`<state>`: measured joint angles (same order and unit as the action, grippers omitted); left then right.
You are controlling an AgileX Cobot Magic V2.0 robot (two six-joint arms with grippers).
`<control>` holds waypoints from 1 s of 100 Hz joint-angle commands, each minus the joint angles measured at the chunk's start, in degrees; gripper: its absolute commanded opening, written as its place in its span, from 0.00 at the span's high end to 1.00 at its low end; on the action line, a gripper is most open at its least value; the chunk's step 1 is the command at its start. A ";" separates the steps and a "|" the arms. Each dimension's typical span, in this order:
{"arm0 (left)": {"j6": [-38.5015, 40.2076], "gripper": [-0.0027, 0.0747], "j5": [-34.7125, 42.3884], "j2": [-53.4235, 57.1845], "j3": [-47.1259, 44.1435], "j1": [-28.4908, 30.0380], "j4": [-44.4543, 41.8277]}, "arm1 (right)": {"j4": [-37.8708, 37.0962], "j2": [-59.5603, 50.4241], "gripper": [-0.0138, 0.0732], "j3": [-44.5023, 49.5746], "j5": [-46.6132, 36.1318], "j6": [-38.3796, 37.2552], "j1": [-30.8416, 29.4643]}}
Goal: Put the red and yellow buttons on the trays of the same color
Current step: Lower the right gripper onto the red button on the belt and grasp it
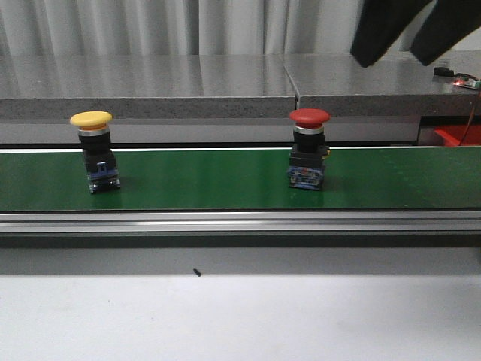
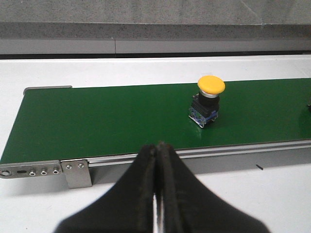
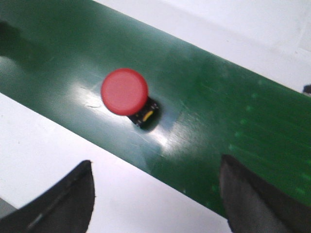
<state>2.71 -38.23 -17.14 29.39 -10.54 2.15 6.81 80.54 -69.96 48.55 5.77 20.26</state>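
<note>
The left gripper (image 2: 156, 194) has its two black fingers (image 2: 141, 184) pressed together, holding nothing, hanging over the white bench short of the near rail. The right gripper (image 3: 155, 204) has its fingers (image 3: 252, 199) spread wide apart and empty, poised above the red button (image 3: 124, 91), touching nothing.

There are two buttons, one of each colour. The yellow button (image 1: 93, 147) stands upright on the green belt (image 1: 210, 180) toward the left end; the red one (image 1: 308, 144) stands upright further toward the right, well apart from it. Part of a red tray-like container can be seen beyond the belt at the far right.

The belt is a smooth, slightly glossy green strip in a silvery metal frame (image 1: 225, 222), running across a white bench (image 1: 225, 316). Behind it runs a grey speckled stone-like ledge (image 1: 188, 86), then pale pleated curtains (image 1: 188, 26).

Each button has a round domed cap, a metal collar and a blocky black body with a blue base
</note>
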 commanded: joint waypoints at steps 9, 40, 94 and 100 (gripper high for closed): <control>0.61 0.99 3.98 -0.58 1.44 -0.45 0.30 | 0.95 3.44 0.22 -5.40 -1.86 2.99 0.71; 0.61 0.99 3.98 -0.58 1.44 -0.45 0.30 | 0.89 10.95 0.22 -7.10 -4.93 2.99 0.71; 0.61 0.99 3.98 -0.58 1.44 -0.45 0.30 | -1.10 11.64 0.66 -7.10 -4.44 3.80 0.09; 0.61 0.99 3.98 -0.58 1.44 -0.45 0.30 | -1.93 9.77 0.66 -7.10 -4.44 3.80 -1.20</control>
<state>2.71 -38.23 -17.14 29.38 -10.54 2.15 6.19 95.63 -75.00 45.60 8.76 20.66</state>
